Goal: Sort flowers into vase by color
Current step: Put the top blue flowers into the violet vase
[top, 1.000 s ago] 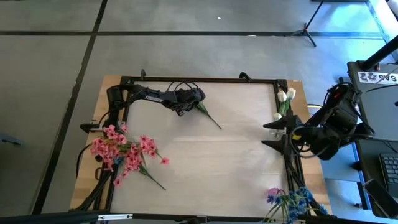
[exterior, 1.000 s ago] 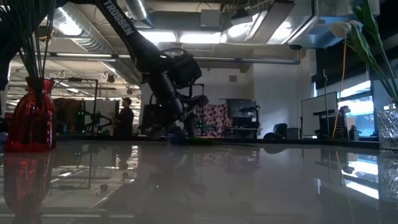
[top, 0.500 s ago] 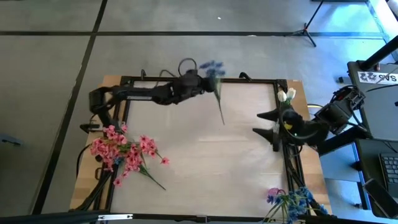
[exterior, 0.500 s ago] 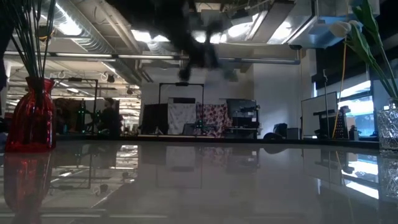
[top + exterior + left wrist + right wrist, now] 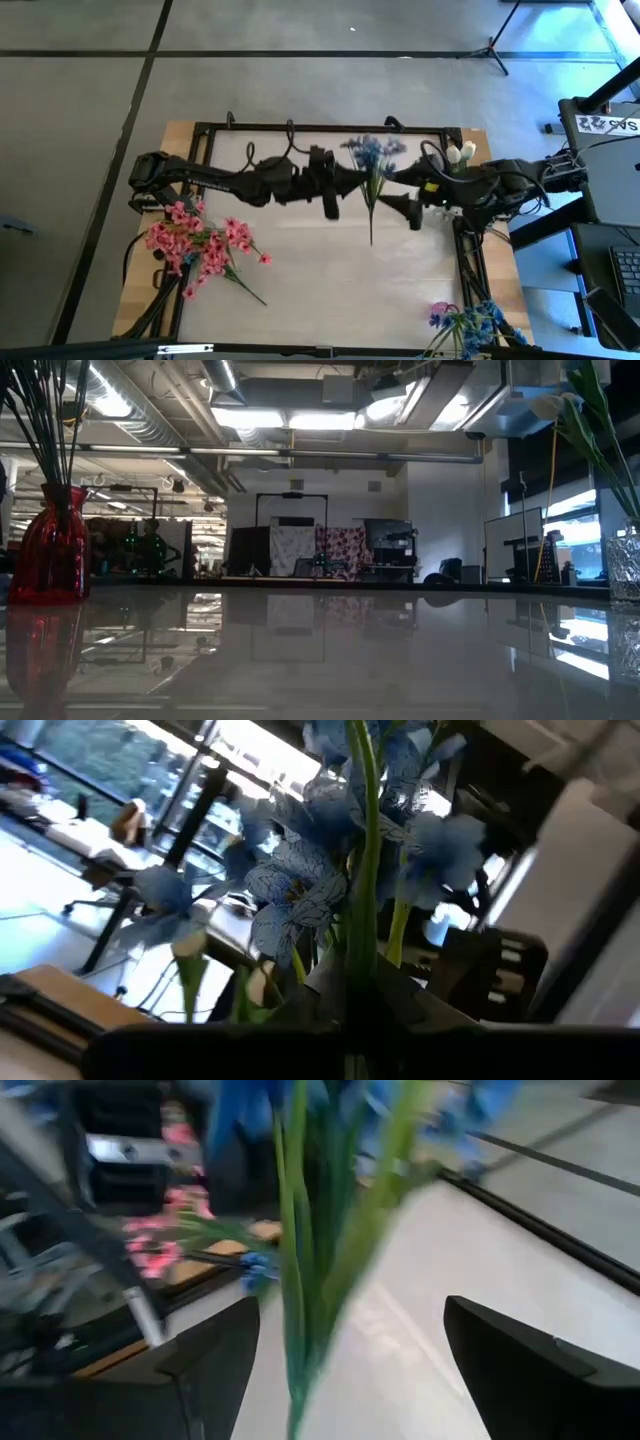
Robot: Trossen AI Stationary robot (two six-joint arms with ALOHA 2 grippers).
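Observation:
My left gripper [image 5: 352,182] is shut on a blue-bloomed sprig [image 5: 372,155] above the middle of the table; its blooms fill the left wrist view [image 5: 300,890]. The sprig's thin green stem [image 5: 371,225] runs toward the near edge. My right gripper [image 5: 400,208] stands open just right of that stem. In the right wrist view the blurred stem [image 5: 295,1280] shows between the gripper's [image 5: 350,1340] two fingers, and I cannot tell whether they touch. Pink flowers [image 5: 200,245] stand at the left, in a red vase [image 5: 50,545]. White buds [image 5: 460,153] stand at the far right, in a glass vase [image 5: 625,565]. My left gripper pinches the sprig's green stem [image 5: 360,970] just below the blooms, between its two fingers. The fingers come about level from the table's left and lie across the stem. The sprig is lifted clear of the table, blooms toward the far edge.
A bunch of blue flowers [image 5: 465,320] stands at the near right corner. A black frame rail [image 5: 320,128] runs around the tabletop. Bare tabletop [image 5: 330,270] lies between the pink flowers and the right rail.
My left gripper has risen from the table's far middle part, swung toward the right and rolled. The blue sprig has gone from lying on the table to lifted clear. My right gripper has moved toward the table's left, up to the sprig, and stays open.

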